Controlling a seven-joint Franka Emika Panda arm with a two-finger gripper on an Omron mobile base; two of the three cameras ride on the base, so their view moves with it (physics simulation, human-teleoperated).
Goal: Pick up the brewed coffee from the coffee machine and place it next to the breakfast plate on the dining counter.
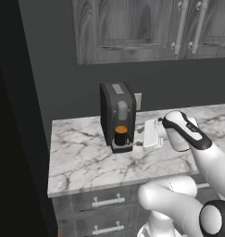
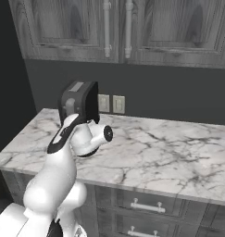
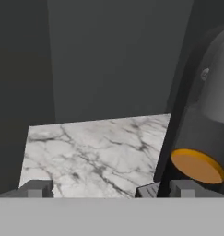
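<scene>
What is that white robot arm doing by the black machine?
The robot is reaching for a mug of coffee that sits in the coffee machine on the marble counter. Its gripper is right beside the mug, with the jaws wide open. In the hand view the mug sits off to one side, not between the jaws. Nothing is held yet, so the coffee has not been picked up.
</scene>
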